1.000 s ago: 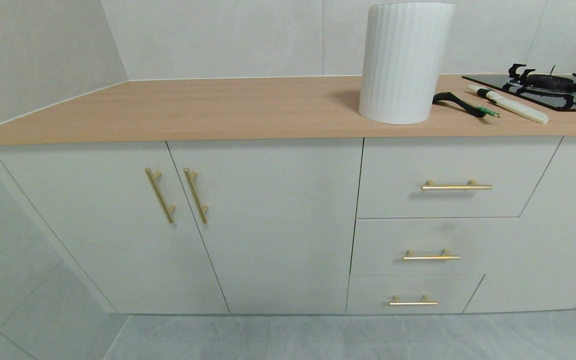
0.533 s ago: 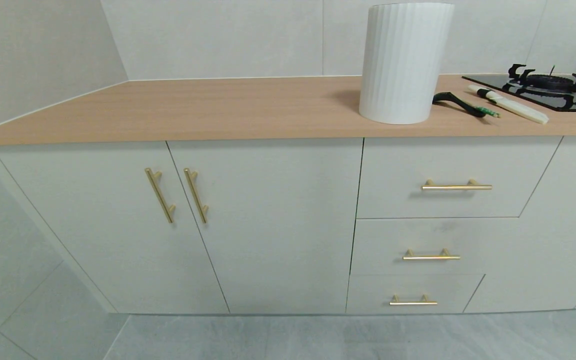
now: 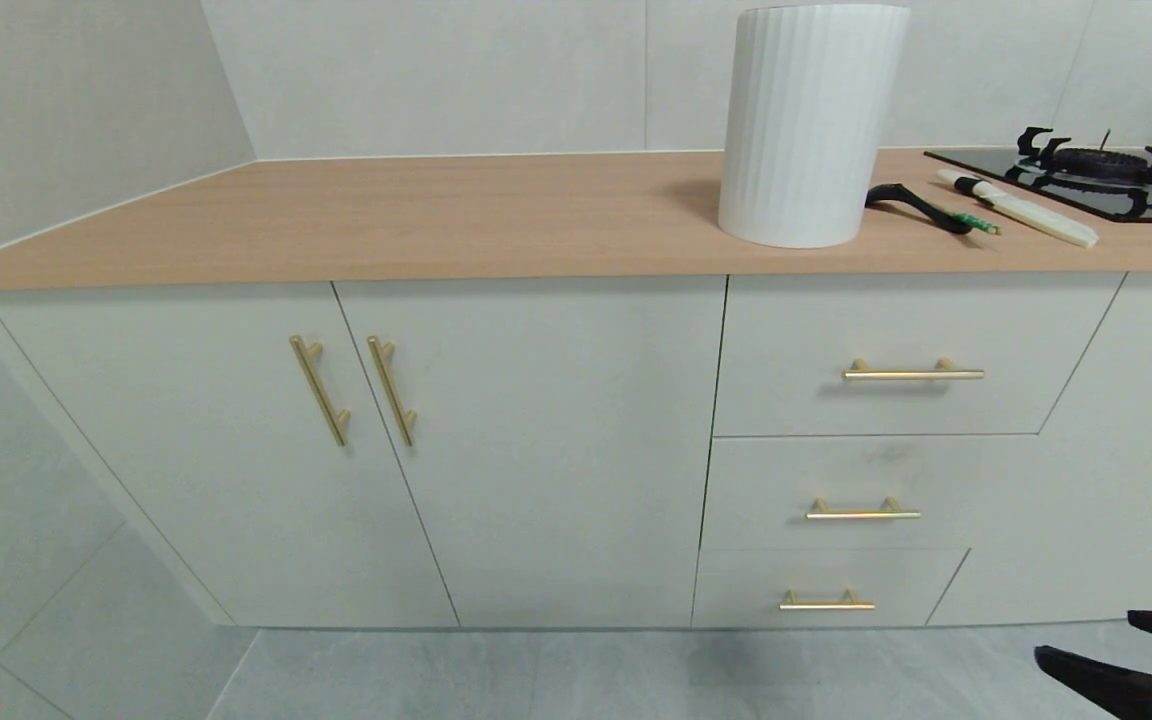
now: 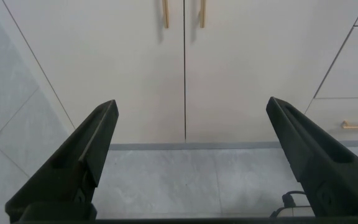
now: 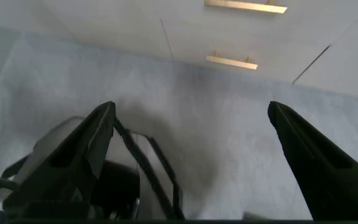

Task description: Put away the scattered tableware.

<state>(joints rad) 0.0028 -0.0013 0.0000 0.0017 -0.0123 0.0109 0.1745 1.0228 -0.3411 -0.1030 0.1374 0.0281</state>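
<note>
Your left gripper (image 4: pixel 191 106) is spread wide, nothing between the fingers, nothing touched. It hangs low in front of the double cabinet doors (image 4: pixel 185 62), over the grey tiled floor (image 4: pixel 166 180).

Your right gripper (image 5: pixel 191 107) is just as wide and also empty. It sits low over the floor, facing the lower drawers (image 5: pixel 241 37) with their brass bar handles.

The tableware lies at the right end of the wooden tabletop (image 3: pixel 436 215), between the ribbed white container (image 3: pixel 806 125) and the black hob (image 3: pixel 1096 180):
- A black-handled utensil (image 3: pixel 921 205) is just beside the container's base, angled toward the front edge.
- A small green piece (image 3: pixel 978 224) lies at the black utensil's outer end. You cannot tell from here whether the two are joined.
- A long cream utensil (image 3: pixel 1021 208) is next along, running diagonally beside the hob's near edge.

The container stands upright, close to the front edge. Both grippers are well apart from all of it, down below tabletop height.

Room: pale tiled wall (image 3: pixel 436 80) behind, and the tabletop meets a side wall at its left end. Two doors sit under the left part, a stack of three drawers under the right.

Against the frames before, the right gripper has come into the head view's lower right corner. Everything on the tabletop sits as it did.
</note>
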